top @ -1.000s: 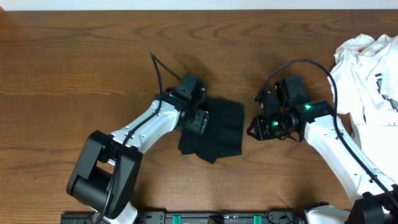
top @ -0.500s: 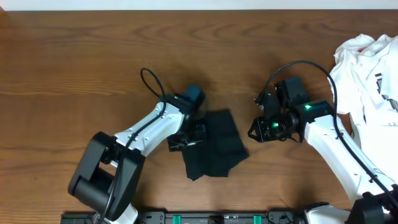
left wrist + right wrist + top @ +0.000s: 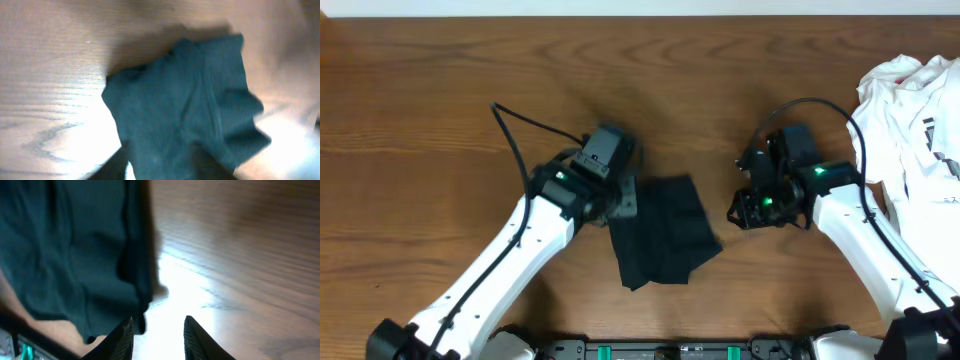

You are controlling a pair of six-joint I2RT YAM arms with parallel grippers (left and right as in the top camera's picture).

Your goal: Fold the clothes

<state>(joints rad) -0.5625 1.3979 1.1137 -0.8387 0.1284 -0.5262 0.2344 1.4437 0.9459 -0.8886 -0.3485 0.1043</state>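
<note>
Shirt point(image 3: 662, 235) lies folded near the desk's point(image 3: 420, 110) middle; your left claw point(image 3: 622, 198) just withdrew, width unclear; right claw point(image 3: 157, 330) narrow, empty.

Shirt point(image 3: 662, 235) on table point(image 3: 420, 120), garment point(image 3: 910, 110) far right

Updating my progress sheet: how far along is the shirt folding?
Done: the black shirt is already a compact, slightly rumpled bundle. In hand: the left hand is at its upper-left edge, grip unclear; the right hand is open, beside it. Left: probably squaring the uneven edges.
</note>
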